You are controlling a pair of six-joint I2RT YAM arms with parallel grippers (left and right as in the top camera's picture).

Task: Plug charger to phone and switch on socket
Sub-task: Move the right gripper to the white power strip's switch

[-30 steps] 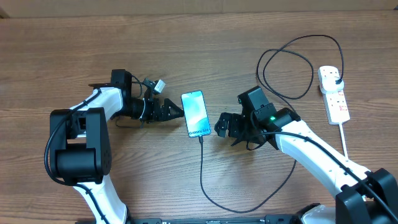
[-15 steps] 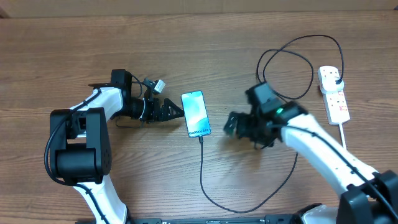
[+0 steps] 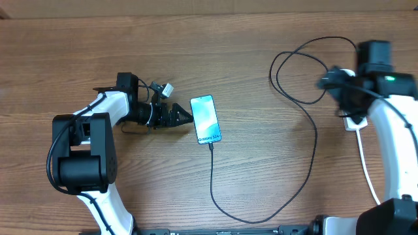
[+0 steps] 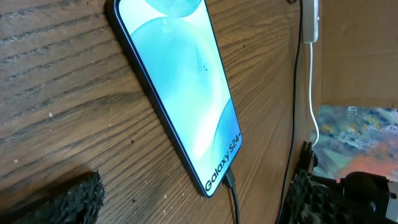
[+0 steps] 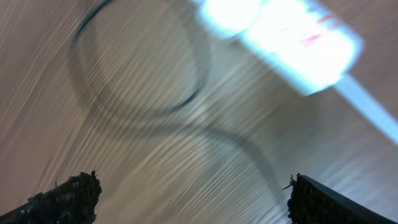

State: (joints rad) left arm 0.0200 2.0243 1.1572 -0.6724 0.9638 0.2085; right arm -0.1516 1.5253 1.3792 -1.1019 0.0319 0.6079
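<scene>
Wood table | socket mostly hidden under arm | left gripper, right gripper: spread wide, empty

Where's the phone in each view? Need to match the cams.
Overhead: the phone lies flat on the table, left of centre, screen up.
Left wrist: the phone fills the middle, running diagonally from top left to lower centre, with the "Galaxy" text at its lower end.
Right wrist: not in it.
Shared landmark: the black charger cable, plugged into the phone's lower end, and a blurred loop in the right wrist view.
</scene>
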